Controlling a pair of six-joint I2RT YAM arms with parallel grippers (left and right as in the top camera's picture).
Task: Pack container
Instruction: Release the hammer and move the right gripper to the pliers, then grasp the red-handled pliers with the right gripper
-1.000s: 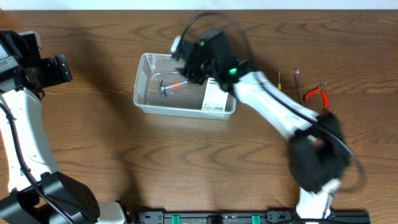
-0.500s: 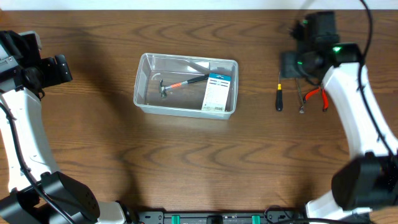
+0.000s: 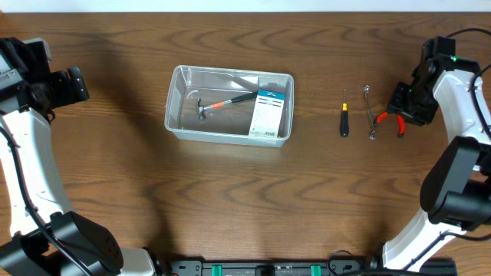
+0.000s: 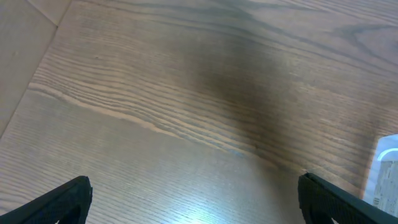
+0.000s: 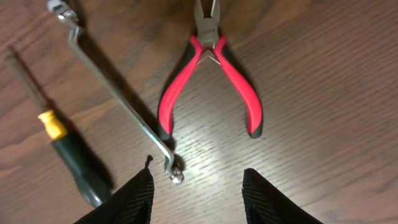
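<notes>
Left arm (image 3: pixel 31 176) first: glossy white shells, a fat rounded black joint (image 3: pixel 77 244) right by the black base rail (image 3: pixel 307 268), and a boxy black wrist block (image 3: pixel 60 86) at the end far from the rail. Right arm (image 3: pixel 460 92) matches it, white links and a bulky black joint (image 3: pixel 453 184). Farthest from the rail a small green light (image 3: pixel 453 58) glows, and a thin black cable (image 3: pixel 469 32) trails off. Left gripper (image 4: pixel 196 199): fingers (image 4: pixel 59 202) are plain matte black wedges. Right gripper (image 5: pixel 198 199): fingers (image 5: pixel 127 199) are black too, finely ridged in diagonal lines.

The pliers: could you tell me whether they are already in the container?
No, the pliers lie on the table beside the wrench, well right of the container.
</notes>
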